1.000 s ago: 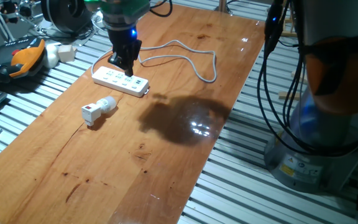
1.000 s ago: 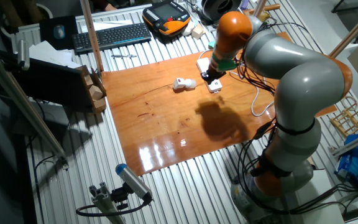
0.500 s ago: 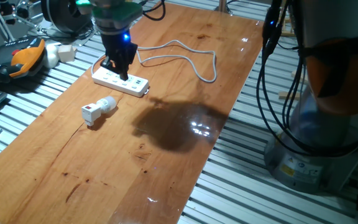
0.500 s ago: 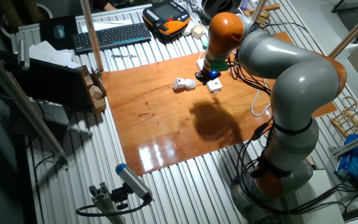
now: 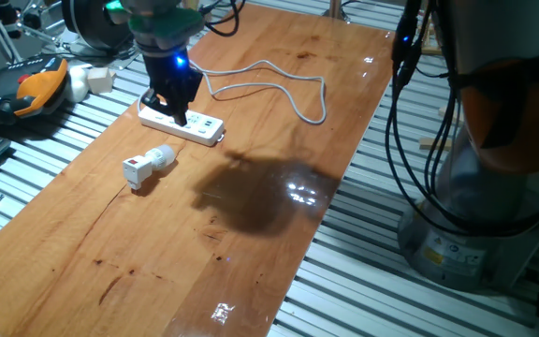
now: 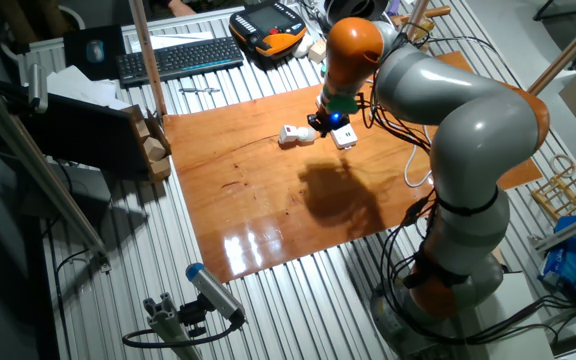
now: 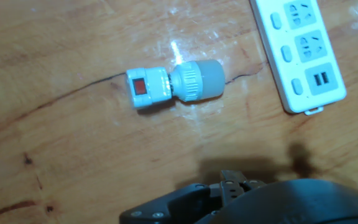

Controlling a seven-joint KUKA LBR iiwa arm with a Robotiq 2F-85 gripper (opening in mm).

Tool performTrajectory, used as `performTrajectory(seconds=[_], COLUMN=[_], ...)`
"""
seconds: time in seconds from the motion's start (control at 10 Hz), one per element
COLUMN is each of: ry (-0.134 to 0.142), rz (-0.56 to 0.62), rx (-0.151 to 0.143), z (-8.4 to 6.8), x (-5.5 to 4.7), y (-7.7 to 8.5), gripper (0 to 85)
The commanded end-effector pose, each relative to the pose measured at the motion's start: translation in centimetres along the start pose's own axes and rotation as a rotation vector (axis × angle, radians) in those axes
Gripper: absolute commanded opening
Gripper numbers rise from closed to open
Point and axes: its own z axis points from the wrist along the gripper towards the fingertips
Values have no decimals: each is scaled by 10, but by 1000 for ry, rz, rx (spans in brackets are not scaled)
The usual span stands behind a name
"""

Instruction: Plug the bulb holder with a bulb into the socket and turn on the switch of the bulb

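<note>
Lying on its side on the wooden desk (image 5: 251,243), the bulb holder (image 7: 148,88) shows its red switch (image 7: 141,87) facing up in the hand view, with the bulb (image 7: 196,80) still fitted to one end and also resting on the wood. Holder and bulb sit near the end of the socket (image 7: 298,50), a flat white power strip, but apart from it, with bare wood between them. In one fixed view the same pair (image 5: 147,165) lies in front of the strip (image 5: 183,122), whose white cable (image 5: 279,84) loops away across the desk.

The gripper (image 5: 175,105) hangs over the strip, its dark body with a blue light covering part of the outlets. From the other fixed view it (image 6: 326,124) sits between the holder (image 6: 293,135) and the strip's free end (image 6: 345,138). Whether the fingers are spread or pressed together I cannot tell; only a dark part of the hand shows at the bottom of the hand view.

Off the desk's edge lie an orange and black pendant (image 5: 37,86) and a keyboard (image 6: 180,58).
</note>
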Motion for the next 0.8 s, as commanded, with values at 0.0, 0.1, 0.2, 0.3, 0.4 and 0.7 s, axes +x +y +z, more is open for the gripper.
performTrajectory(seconds=[0.0, 0.1, 0.2, 0.3, 0.4, 0.7], ry=[1, 4, 12, 13, 14, 6], rz=[-1, -1, -4, -8, -11, -28], rx=[-4, -2, -16, -15, -25, 13], z=[2, 3, 2, 3, 4, 4], x=[1, 2, 2, 2, 1, 1], y=[1, 5, 5, 5, 4, 4], gripper=[0, 0, 0, 0, 0, 0])
